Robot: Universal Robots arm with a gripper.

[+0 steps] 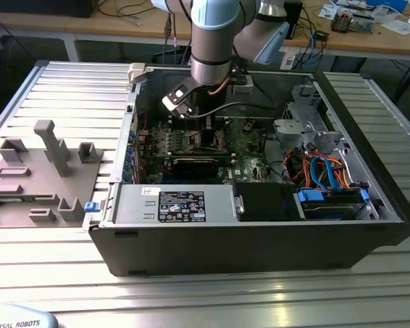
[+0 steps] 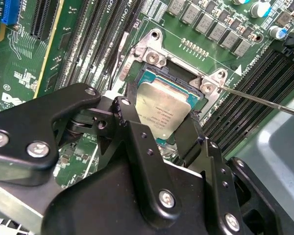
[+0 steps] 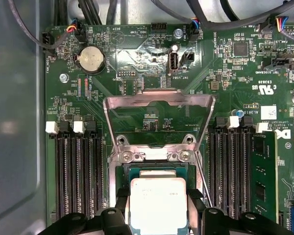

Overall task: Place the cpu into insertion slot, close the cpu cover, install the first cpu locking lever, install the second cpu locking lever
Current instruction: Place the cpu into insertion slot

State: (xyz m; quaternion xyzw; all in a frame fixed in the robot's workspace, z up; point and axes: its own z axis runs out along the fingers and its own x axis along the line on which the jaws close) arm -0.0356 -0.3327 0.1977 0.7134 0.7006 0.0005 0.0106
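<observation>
Motherboard (image 3: 225, 73): memory slots (image 3: 76, 171) flank gripped cpu (image 3: 158, 205)

Exterior view: even overhead room light, bright on the ribbed table (image 1: 55, 89). The computer case (image 1: 260, 239) interior is dim, shadowed under the arm (image 1: 212, 41). Both wrist views are evenly lit. There's soft glare on the cpu (image 2: 164, 107) and sheen on the cpu cover (image 3: 159, 96). The gripper (image 2: 159, 127) body is dark and slightly soft. The case wall (image 3: 14, 122) is blurred grey.

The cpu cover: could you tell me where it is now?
In the first wrist view the cpu cover lies swung open from its hinge beside the cpu, between the two memory slot banks.
</observation>
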